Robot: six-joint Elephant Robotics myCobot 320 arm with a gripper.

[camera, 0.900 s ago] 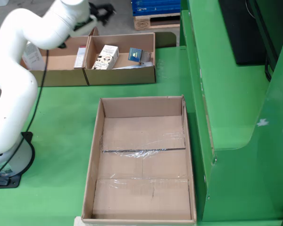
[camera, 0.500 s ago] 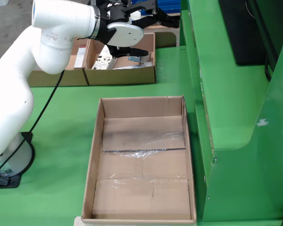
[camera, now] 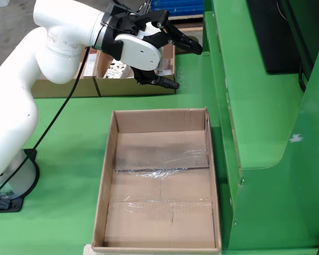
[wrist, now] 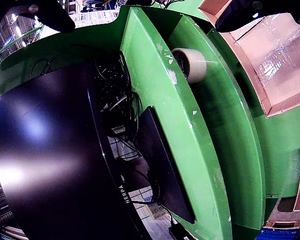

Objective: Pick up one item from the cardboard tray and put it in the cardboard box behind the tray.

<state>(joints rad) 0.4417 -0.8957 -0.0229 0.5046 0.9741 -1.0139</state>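
Observation:
In the fixed view my gripper (camera: pixel 183 65) is open and lies on its side, pointing right toward the green machine, with nothing between its fingers. It hovers over the right-hand small cardboard box (camera: pixel 141 86) at the back and hides most of what is in it; only part of a white carton (camera: pixel 113 68) shows. The large cardboard tray (camera: pixel 107 175) in front is bare inside, with clear tape across its floor. In the wrist view the two dark fingertips (wrist: pixel 242 12) sit in the top corners, and a corner of the taped cardboard tray (wrist: pixel 262 100) shows at top right.
A second small cardboard box (camera: pixel 64 79) stands at the back left. The green machine housing (camera: pixel 255 106) rises along the tray's right side. The wrist view shows a tape roll (wrist: pixel 190 64) on the green ledge, a black monitor (wrist: pixel 45 150) and tangled cables (wrist: pixel 115 100).
The arm has swung from the back left to the right and lower. The gripper, partly in sight at first, now hangs over the right back box with its fingers spread.

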